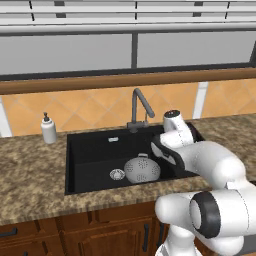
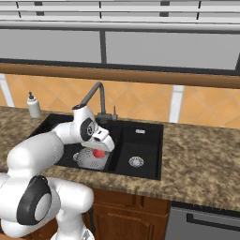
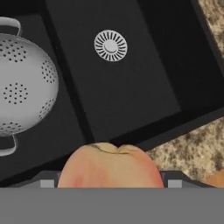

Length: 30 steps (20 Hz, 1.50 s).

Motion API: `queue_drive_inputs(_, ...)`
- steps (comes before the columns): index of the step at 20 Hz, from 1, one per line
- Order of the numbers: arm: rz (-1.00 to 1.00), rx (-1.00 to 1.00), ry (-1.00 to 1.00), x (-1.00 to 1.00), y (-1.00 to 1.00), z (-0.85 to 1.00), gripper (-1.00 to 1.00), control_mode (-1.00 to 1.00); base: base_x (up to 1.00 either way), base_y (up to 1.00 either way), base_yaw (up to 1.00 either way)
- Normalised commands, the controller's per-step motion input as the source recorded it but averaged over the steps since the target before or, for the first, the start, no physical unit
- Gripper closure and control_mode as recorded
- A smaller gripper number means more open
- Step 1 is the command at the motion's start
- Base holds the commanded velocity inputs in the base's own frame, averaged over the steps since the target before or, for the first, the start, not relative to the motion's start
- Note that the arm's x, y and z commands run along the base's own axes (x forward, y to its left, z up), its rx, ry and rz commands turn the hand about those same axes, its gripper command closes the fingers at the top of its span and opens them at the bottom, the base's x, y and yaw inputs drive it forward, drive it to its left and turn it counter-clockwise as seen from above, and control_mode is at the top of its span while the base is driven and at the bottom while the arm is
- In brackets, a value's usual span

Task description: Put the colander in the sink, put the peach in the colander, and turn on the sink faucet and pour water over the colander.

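Grey colander (image 1: 142, 169) sits in sink (image 1: 90, 145); claw (image 2: 99, 153) grasping peach (image 3: 111, 166) above; drop and faucet (image 1: 139, 107) remain.

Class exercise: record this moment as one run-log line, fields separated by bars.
colander: in sink's left basin | peach: held in hand, above sink, not yet in colander | faucet: no water running | next: probably place peach

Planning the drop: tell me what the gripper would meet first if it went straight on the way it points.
Holding the peach, the gripper points down into the sink. Straight ahead looks like the smaller basin's black floor near its drain, not the colander, which sits aside; depth is uncertain.
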Motion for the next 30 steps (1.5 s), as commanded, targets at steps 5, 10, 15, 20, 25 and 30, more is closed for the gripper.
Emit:
queue_drive_inputs(5, -0.04, -0.03, 0.00, 0.26, 1.00, -0.01, 1.00, -1.00, 0.00, 0.00, 0.00)
queue_drive_inputs(10, -0.07, -0.03, -0.06, 0.35, 0.93, -0.02, 1.00, -1.00, 0.00, 0.00, 0.00)
queue_drive_inputs(15, -0.14, -0.01, 0.03, 0.72, 0.54, -0.15, 1.00, -1.00, 0.00, 0.00, 0.00)
queue_drive_inputs(20, -0.06, -0.04, 0.11, 0.45, 0.08, -0.52, 1.00, -1.00, 0.00, 0.00, 0.00)
queue_drive_inputs(25, -0.01, -0.01, 0.08, 0.21, 0.00, -0.47, 1.00, -1.00, 0.00, 0.00, 0.00)
queue_drive_inputs(30, 0.00, 0.00, 0.10, 0.12, -0.03, -0.33, 1.00, -1.00, 0.00, 0.00, 0.00)
